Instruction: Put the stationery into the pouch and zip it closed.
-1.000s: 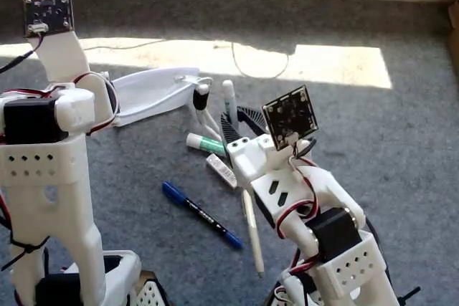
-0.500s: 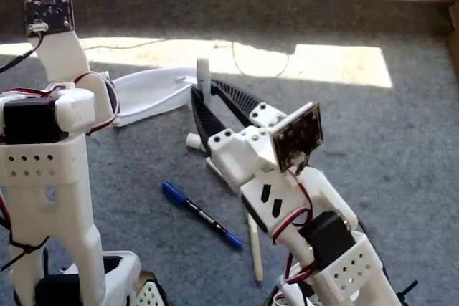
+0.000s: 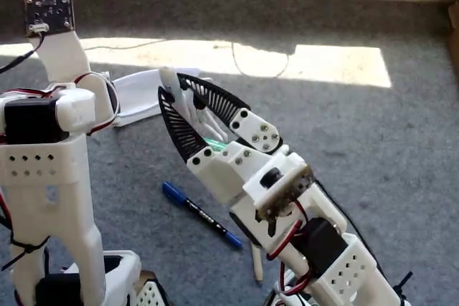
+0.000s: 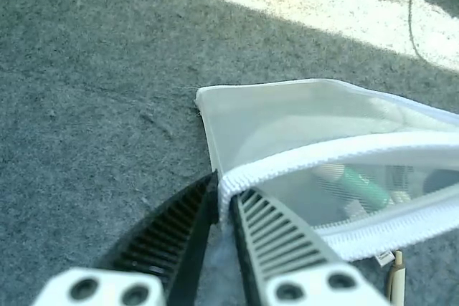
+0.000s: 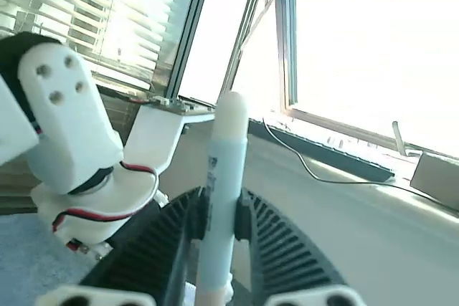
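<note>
Holding the pouch [image 4: 287, 116] by the end of its zipper band, the left end effector [image 4: 224, 195] is clenched on the fabric. Its two ribbed fingers nearly meet, with only the white edge between them. This grip appears meant to anchor the pouch and raise one lip, so that the mouth gapes away from the fingertips and gives a slot for loading. A green-and-white item [image 4: 355, 180] shows through the translucent wall beyond the fingertips. Whether it lies inside the pouch or on the carpet [image 3: 373, 127] behind it cannot be told.

The right end effector [image 5: 221, 202] grasps a white marker [image 5: 226, 130] around its barrel, closed just to the barrel's width with a finger on each side. The marker runs roughly along the line of the fingers and projects past their tips, an orientation judged to suit feeding it end-first into the opening. In the high view this end effector hangs above the carpet with its tips near the pouch's open end, and the pouch lies just ahead of them.

Behind the right end effector, beside its arm, a blue pen [image 3: 201, 214] rests on the carpet. A pale pen [image 3: 256, 266] lies partly beneath the arm. With these not yet loaded and the zipper open, the task is judged to be at its loading stage.
</note>
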Controlling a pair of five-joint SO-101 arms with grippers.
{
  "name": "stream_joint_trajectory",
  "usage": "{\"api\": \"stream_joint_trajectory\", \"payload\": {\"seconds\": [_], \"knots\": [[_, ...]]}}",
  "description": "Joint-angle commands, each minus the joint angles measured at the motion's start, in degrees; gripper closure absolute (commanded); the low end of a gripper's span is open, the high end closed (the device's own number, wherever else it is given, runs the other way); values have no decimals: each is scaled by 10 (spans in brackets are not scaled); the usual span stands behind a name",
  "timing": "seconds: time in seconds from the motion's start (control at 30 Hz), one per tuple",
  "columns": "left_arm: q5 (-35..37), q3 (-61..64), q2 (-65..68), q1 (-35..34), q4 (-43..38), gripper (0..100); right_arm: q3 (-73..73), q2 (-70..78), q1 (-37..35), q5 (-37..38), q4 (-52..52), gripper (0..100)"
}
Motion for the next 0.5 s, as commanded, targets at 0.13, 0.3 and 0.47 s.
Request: {"api": "stream_joint_trajectory", "payload": {"seconds": [0.13,0.3,0.47], "knots": [[4,1,-6,10,-8,993,-29,70,-9,11,-142,983],[4,2,-6,10,-8,993,-29,145,-7,13,-234,983],[4,2,-6,9,-8,993,-29,211,-7,12,-276,983]]}}
